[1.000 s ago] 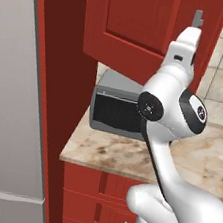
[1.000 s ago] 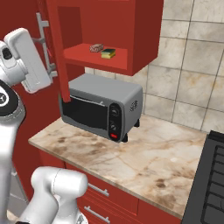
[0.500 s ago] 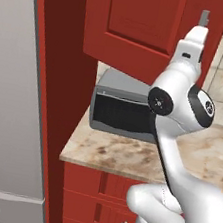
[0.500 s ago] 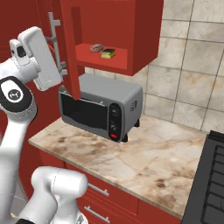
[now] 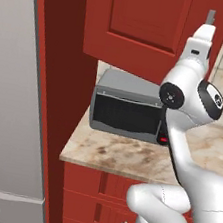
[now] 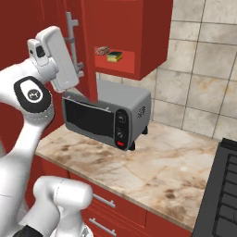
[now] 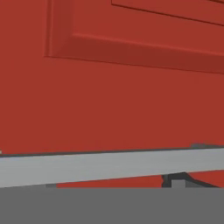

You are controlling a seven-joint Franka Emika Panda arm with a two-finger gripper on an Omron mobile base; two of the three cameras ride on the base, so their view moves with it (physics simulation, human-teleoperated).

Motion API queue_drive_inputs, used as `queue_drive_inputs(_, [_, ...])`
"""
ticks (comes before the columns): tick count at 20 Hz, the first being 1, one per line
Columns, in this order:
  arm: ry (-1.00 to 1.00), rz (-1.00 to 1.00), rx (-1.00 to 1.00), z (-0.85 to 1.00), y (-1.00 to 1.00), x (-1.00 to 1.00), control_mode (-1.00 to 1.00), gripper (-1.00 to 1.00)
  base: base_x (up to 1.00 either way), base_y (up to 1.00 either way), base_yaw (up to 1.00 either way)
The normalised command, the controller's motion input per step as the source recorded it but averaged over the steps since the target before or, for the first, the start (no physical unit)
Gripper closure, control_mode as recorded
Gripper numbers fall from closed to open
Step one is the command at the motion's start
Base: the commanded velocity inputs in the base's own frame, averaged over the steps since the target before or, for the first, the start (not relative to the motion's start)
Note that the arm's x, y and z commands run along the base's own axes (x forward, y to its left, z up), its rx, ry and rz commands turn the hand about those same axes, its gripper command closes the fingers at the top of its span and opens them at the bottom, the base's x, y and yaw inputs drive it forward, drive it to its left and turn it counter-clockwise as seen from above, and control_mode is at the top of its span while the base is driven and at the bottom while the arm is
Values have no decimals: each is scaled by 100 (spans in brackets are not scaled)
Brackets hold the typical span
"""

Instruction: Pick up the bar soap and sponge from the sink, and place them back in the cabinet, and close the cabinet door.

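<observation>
Cabinet door (image 5: 142,22) stood ajar; end effector (image 6: 76,69) pressed at its handle (image 6: 71,34) edge, grip state indeterminate.

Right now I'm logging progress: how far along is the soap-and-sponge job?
Done: the bar soap and sponge lie on the cabinet shelf. In hand: the hand is up against the open cabinet door, by its bar handle. Left: swinging that door shut.
</observation>
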Motion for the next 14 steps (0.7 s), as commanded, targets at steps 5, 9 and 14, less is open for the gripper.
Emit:
queue_drive_inputs(5, [0,0,0,0,-17,45,-100,-100,0,0,0])
queue_drive_inputs(9, [0,0,0,0,-16,43,-100,-100,0,0,0])
queue_drive_inputs(14, [0,0,0,0,-13,40,-100,-100,0,0,0])
